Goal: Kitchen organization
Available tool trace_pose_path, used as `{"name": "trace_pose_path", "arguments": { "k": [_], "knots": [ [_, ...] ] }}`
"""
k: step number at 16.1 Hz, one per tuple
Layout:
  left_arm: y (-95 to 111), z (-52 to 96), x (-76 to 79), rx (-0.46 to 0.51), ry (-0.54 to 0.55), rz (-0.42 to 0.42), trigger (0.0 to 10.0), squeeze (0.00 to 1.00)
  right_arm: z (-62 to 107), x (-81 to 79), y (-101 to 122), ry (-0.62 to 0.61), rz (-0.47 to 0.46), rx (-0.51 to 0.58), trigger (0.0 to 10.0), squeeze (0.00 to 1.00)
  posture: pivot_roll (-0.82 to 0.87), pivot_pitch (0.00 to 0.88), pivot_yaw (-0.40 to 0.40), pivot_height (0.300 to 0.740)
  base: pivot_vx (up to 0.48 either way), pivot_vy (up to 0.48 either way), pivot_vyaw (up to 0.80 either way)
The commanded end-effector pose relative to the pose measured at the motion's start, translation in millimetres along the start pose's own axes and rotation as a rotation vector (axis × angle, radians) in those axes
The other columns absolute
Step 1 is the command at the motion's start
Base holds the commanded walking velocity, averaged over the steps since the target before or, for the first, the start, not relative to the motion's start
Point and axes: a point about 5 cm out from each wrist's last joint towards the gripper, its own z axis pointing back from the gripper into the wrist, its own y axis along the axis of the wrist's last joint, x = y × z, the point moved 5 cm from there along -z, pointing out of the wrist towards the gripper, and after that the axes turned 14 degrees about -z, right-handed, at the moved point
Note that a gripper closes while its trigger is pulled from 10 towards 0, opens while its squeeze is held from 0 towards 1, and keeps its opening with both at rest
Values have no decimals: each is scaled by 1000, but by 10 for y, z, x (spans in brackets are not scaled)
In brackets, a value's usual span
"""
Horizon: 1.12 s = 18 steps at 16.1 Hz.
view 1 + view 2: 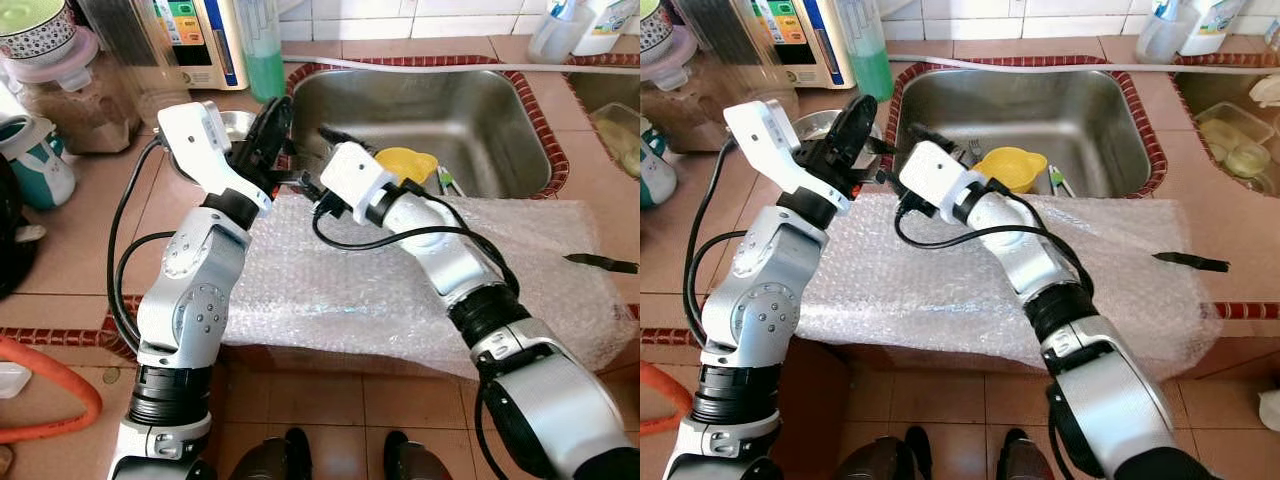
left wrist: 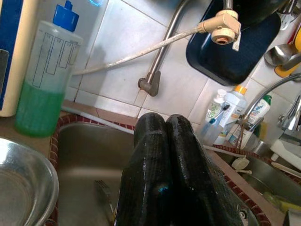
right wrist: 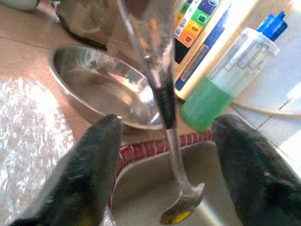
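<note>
Spoon (image 3: 164, 101) hangs bowl-down over the sink (image 1: 470, 120), pinched in our left gripper's (image 2: 167, 155) closed fingers. Our right gripper (image 3: 164, 155) spreads wide around it. Thin, stiff, slick steel, so we'd take the bare handle.

The robot has 2 silver arms built from rounded metal segments joined by black ribbed rings. The left arm (image 1: 190, 300) carries a round disc set with small dark screws, and a black cable loops along its outer side. A white boxy block sits at each wrist. The right arm (image 1: 450, 260) has a black cable curling under its wrist block. Each arm ends in 2 long black fingers (image 2: 160, 179) with a slightly glossy, textured surface. 2 dark rounded feet (image 1: 290, 455) show below.
</note>
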Motion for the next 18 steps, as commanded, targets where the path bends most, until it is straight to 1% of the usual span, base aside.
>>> {"name": "trace_pose_path", "arguments": {
  "k": [1,10,13,16,18],
  "knots": [
    [47,24,39,16,-23,-1,0,0,-38,-27,57,21,21,18,0,0,-95,246,105,740,0,0,0],
    [25,29,55,5,-33,-6,0,0,-27,32,71,5,30,41,0,0,-97,245,106,740,0,0,0],
    [21,38,58,2,-42,-5,0,0,3,64,51,-18,10,47,0,0,-96,243,105,740,0,0,0],
    [1,51,114,-5,-77,-1,0,0,43,80,6,-25,13,38,0,0,-100,239,108,740,0,0,0],
    [-20,49,118,-12,-80,-5,0,0,45,111,17,-35,15,40,0,0,-102,239,110,740,0,0,0]
  ]
}}
